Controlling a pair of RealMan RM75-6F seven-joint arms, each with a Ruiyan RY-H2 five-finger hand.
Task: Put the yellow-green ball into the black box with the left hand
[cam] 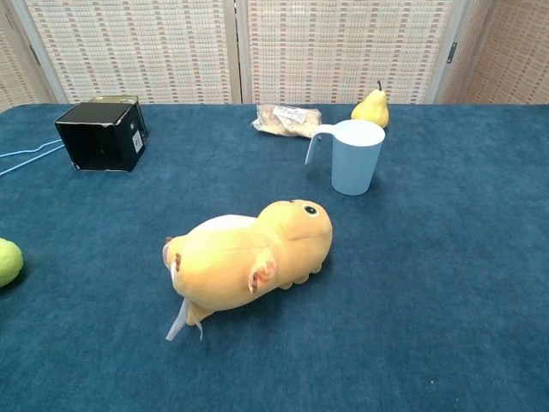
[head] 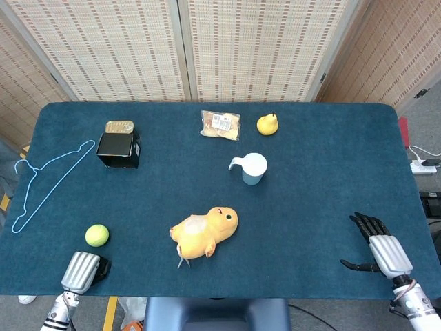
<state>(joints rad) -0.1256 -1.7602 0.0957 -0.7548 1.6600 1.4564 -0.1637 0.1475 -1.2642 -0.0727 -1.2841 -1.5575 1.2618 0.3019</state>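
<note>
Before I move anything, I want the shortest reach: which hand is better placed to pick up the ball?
The left hand. It sits at the table's near edge just below the ball, while the right hand is at the far right, beyond the plush toy.

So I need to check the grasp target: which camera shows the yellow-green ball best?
The head view: the whole yellow-green ball lies clear on the table, just beyond the left hand. The chest view catches only part of it, cut off at the left frame edge.
</note>
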